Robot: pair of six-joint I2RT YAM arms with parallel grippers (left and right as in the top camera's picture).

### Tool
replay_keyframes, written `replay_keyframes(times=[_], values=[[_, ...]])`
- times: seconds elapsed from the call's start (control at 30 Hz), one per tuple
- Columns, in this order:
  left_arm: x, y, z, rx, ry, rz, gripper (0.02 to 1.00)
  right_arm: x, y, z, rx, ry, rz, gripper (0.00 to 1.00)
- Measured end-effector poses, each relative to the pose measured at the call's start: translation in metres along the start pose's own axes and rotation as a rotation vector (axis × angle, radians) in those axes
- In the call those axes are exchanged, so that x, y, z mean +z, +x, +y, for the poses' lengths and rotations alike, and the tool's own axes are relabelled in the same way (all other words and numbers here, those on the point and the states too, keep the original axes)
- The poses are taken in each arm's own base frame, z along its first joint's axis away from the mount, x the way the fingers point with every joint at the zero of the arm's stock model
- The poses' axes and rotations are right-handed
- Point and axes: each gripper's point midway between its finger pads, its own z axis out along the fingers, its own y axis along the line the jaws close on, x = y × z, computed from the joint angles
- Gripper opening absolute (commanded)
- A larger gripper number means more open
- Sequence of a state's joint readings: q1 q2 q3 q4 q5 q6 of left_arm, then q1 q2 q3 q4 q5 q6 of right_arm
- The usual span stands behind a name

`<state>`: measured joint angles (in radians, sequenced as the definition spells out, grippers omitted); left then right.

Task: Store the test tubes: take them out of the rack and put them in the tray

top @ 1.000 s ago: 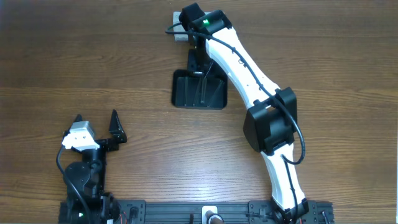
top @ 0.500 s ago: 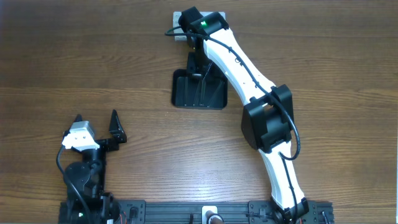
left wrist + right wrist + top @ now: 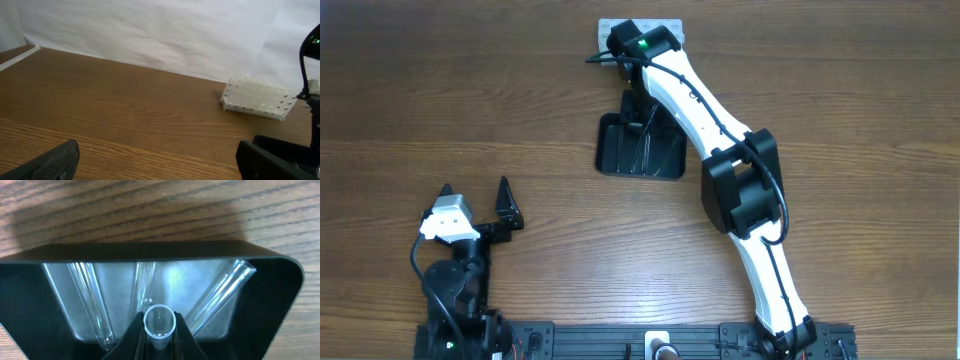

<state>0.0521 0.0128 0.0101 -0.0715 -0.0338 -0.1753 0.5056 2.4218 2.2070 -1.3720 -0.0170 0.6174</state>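
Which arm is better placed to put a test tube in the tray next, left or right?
Right. The right gripper is shut on a test tube directly above the black tray. The left gripper sits open near its base, far from it.

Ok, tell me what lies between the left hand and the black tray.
Just bare wooden table between the left hand and the tray, as the top view shows.
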Motion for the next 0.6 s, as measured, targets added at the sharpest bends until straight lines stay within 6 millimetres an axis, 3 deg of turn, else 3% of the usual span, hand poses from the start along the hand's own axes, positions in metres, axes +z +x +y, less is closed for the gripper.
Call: replay_keyframes(times=[0.6], values=[[0.0,0.0,0.0,0.0,0.0,0.0,0.998,0.016,-0.009,-0.008,0.025,0.023,0.001,0.389]])
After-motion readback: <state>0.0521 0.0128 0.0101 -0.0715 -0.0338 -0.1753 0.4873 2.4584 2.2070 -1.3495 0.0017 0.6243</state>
